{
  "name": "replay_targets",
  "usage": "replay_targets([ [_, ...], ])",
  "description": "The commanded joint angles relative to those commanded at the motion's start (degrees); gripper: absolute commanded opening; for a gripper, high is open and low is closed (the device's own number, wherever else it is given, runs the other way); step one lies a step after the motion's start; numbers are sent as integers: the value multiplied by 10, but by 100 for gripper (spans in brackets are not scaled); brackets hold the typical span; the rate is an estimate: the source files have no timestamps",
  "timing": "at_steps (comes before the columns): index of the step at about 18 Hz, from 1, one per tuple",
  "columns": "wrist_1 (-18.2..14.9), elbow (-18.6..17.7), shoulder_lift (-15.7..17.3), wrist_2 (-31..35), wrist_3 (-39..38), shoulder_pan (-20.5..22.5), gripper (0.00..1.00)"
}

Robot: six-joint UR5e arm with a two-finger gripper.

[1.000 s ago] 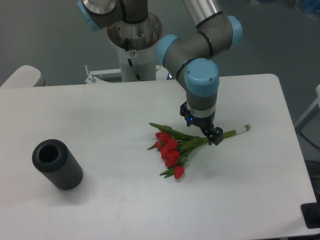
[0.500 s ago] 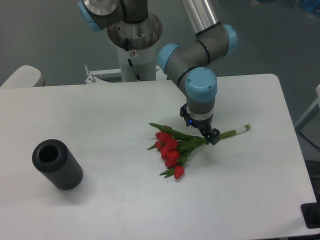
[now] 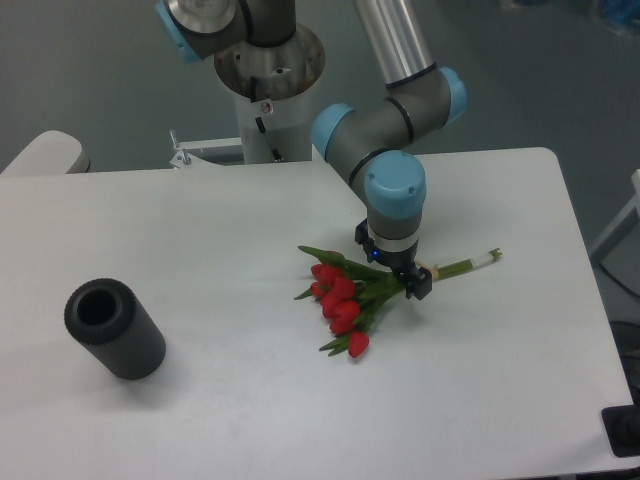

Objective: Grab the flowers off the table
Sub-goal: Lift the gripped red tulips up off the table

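Black ribbed cylinder (image 3: 115,329) stands upright, front left of the white table (image 3: 250,420). Mid-table I see the flowers (image 3: 345,296) lying flat, stems trailing right. My gripper (image 3: 414,283) sits down at the stems; whether it has clamped them I cannot tell.

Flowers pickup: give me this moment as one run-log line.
phase: at grasp | end effector: low over stems, closure unclear | flowers: lying on table, not lifted | black cylinder: upright, far left, apart
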Motion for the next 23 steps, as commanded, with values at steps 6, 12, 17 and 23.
replay_targets([
  [6,-1,6,0,-2,6,0,43],
  [12,-2,16,8,-4,7,0,30],
  [17,-12,42,33,-31,7,-11,29],
  [23,-12,100,57,-140,0,-25,29],
])
